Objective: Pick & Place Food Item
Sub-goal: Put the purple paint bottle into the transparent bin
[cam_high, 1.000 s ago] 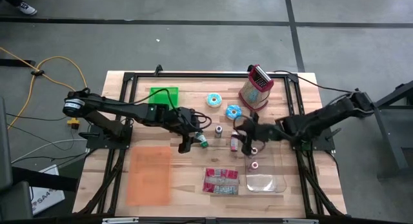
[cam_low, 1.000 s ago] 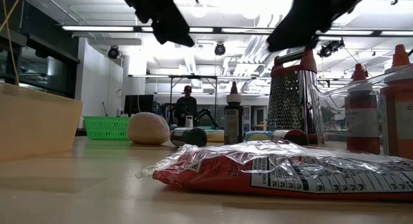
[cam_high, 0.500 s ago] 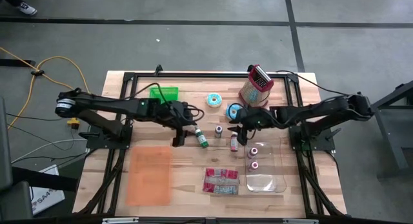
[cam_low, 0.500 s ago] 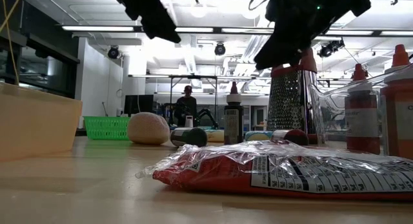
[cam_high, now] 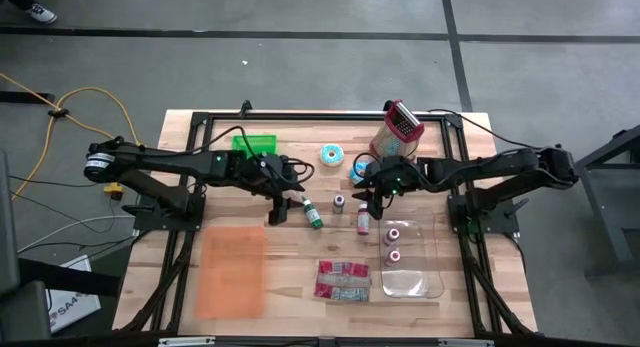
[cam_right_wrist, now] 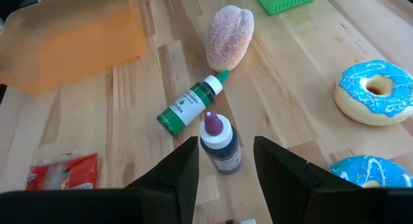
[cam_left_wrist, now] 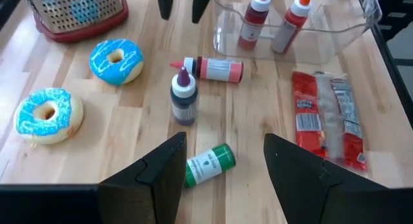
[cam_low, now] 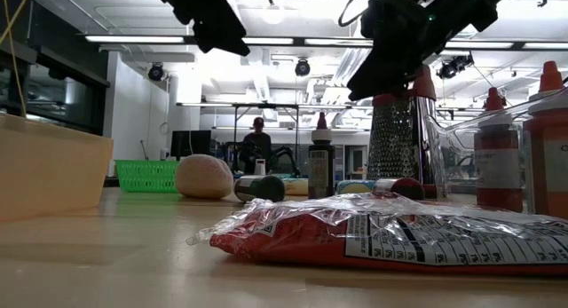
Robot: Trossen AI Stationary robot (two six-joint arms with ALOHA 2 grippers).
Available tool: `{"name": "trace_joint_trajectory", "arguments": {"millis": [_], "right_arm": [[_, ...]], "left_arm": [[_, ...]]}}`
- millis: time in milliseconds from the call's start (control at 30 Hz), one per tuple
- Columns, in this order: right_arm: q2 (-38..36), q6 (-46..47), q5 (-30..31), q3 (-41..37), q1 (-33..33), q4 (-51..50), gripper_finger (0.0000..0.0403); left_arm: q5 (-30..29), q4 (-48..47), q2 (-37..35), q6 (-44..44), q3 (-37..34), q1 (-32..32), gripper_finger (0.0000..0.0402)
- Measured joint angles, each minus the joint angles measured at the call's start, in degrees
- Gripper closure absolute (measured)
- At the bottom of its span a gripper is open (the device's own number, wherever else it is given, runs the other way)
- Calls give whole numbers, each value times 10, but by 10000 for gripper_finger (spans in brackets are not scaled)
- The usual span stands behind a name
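The food items lie on the wooden table: two blue-iced donuts [cam_high: 331, 154] [cam_high: 362, 170], a sugared pastry [cam_right_wrist: 229, 37] and a red snack packet [cam_high: 343, 279]. My left gripper [cam_high: 275, 215] hangs open above the table, just left of a lying green bottle [cam_left_wrist: 210, 164]. My right gripper [cam_high: 374, 202] hangs open in the air near the nearer donut, over the upright purple bottle [cam_right_wrist: 219, 143] and a lying pink bottle [cam_left_wrist: 216, 69]. Neither gripper holds anything. In the high view my left arm partly hides the pastry.
A metal grater [cam_high: 397, 134] stands at the back right and a green basket [cam_high: 255, 147] at the back left. An orange tray [cam_high: 232, 270] lies front left. A clear container [cam_high: 412, 277] at front right holds two bottles.
My right gripper has swung from over the clear container toward the far edge and a little left, ending beside the nearer donut. My left gripper has drawn back toward the table's left and far side, away from the green bottle. Nothing on the table has moved.
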Motion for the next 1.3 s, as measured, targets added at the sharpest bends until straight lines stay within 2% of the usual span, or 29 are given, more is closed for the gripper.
{"name": "trace_joint_trajectory", "arguments": {"millis": [167, 333, 467, 633, 833, 1300], "right_arm": [[0, -15, -3, 0, 0, -2, 266], [8, -13, -31, 0, -1, -5, 266], [15, -10, -20, 1, -6, -16, 266], [58, -17, -12, 36, -9, -52, 266], [116, -34, -41, 86, -10, -85, 266], [120, -119, -27, 89, 20, -83, 266]], "left_arm": [[0, -1, 0, -1, 0, 0, 202], [0, -1, 0, -1, 0, 0, 202], [0, -1, 0, -1, 0, 0, 202], [-1, 10, 0, -1, 0, 0, 202], [-1, 23, 0, -1, 0, 0, 202], [-1, 41, 0, -1, 0, 0, 202]]}}
